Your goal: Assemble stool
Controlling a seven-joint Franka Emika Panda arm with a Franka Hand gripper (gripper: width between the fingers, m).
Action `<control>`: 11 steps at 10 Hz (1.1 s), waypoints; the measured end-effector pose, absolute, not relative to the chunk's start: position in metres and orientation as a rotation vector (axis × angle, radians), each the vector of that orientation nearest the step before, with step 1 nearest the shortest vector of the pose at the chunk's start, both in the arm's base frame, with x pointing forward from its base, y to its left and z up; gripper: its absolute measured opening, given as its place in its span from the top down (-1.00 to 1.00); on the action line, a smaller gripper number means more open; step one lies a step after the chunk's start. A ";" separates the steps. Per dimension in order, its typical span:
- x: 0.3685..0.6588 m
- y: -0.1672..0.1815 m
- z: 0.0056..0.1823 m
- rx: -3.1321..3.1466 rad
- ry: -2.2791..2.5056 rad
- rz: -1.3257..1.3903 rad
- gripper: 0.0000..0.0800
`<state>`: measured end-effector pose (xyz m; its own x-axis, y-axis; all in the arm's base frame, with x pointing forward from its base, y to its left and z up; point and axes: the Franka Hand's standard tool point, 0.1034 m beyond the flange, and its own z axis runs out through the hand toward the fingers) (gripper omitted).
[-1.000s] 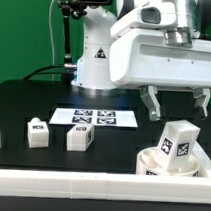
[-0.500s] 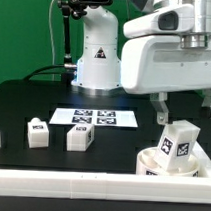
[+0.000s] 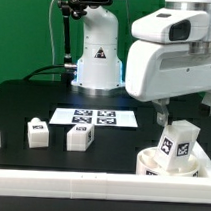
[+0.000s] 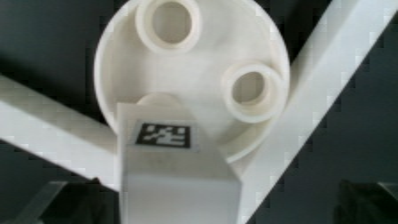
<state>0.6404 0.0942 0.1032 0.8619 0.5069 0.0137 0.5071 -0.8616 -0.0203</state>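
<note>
The hand (image 3: 184, 103) is open, empty; only wrist view shows holes in seat (image 4: 160, 72).

Green backdrop (image 3: 22, 29) behind a black tabletop (image 3: 18, 104), a white rail (image 3: 59, 183) along its near edge.

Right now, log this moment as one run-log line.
task: stool assembly | gripper: open, above leg, nothing held | leg: standing in seat | loose legs: two on table, exterior view's left
</note>
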 end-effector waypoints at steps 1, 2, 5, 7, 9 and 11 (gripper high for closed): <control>0.646 0.094 0.104 -3.009 -0.892 -0.061 -0.62; 0.648 0.096 0.105 -3.008 -0.925 -0.097 -0.62; 0.647 0.094 0.103 -2.983 -1.005 -0.088 -0.62; 0.648 0.093 0.102 -2.876 -1.319 -0.092 -0.62; 0.651 0.092 0.101 -2.694 -1.715 -0.107 -0.62; 0.651 0.091 0.101 -2.508 -2.027 -0.083 -0.62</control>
